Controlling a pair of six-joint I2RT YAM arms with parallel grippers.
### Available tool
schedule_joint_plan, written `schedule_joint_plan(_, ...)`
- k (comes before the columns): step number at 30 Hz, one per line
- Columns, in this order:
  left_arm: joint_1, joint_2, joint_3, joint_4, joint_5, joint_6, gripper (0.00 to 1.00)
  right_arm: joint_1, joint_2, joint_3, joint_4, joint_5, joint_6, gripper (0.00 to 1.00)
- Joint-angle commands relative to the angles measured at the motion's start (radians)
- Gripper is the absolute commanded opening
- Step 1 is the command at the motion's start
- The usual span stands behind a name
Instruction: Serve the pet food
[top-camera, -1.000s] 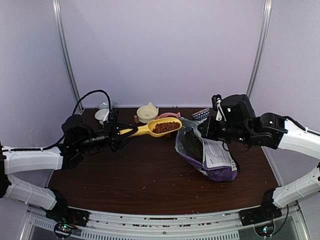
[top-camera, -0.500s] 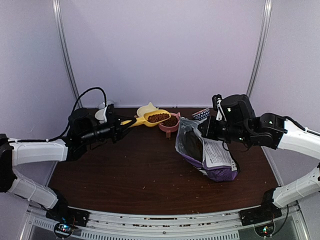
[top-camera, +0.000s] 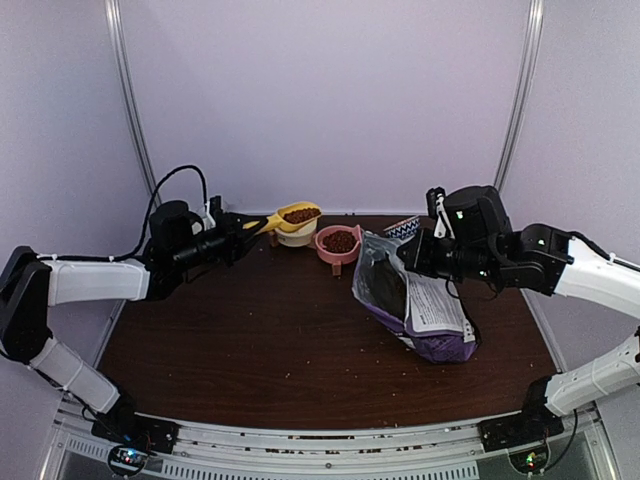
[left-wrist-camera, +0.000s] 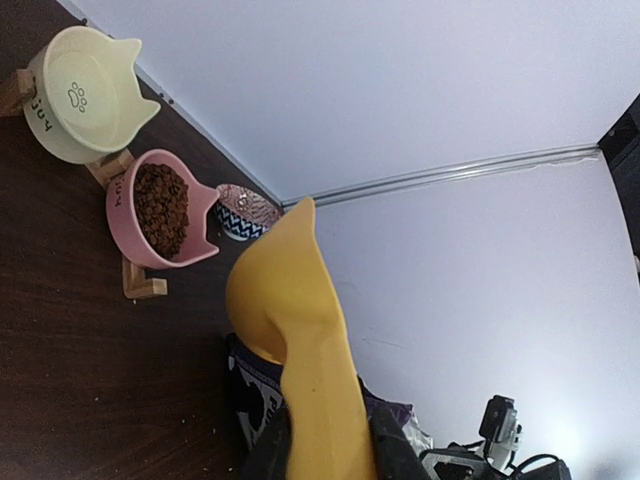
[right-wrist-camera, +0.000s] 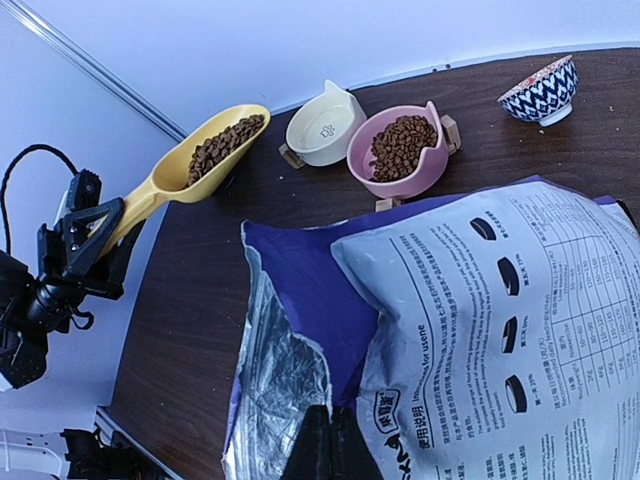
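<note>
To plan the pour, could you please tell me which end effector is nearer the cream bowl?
Left. The left end effector holds the yellow scoop just left of the cream bowl; the right end effector grips the purple bag to the right of the pink bowl.

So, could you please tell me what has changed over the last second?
The left gripper carried the yellow scoop, still full of kibble, away from the arms and leftward, from the pink bowl towards the cream bowl. Nothing was taken hold of or let go. The right gripper stayed shut on the purple bag; bag and bowls did not move.
</note>
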Motion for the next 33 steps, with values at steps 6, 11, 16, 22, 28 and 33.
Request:
schedule_joint_plan(6,0.076,0.104,0.111,0.023,-0.056,0.062,0.0,-0.043,0.011,0.007,0.045,-0.057,0.012,0.0)
schedule_joint_plan(11,0.11,0.158,0.179,-0.037,-0.065,0.103,0.0,-0.065,0.026,0.017,0.059,-0.099,0.011,0.0)
schedule_joint_plan(16,0.142,0.236,0.241,-0.052,-0.054,0.114,0.0,-0.091,0.05,0.038,0.046,-0.133,0.003,0.0)
schedule_joint_plan(22,0.164,0.326,0.351,-0.097,-0.042,0.139,0.0,-0.136,0.05,0.039,0.049,-0.169,-0.003,0.0)
schedule_joint_plan(28,0.178,0.409,0.438,-0.134,-0.04,0.157,0.0,-0.163,0.064,0.037,0.062,-0.207,-0.004,0.0)
schedule_joint_plan(33,0.182,0.465,0.501,-0.175,-0.03,0.202,0.0,-0.175,0.081,0.041,0.067,-0.228,-0.004,0.0)
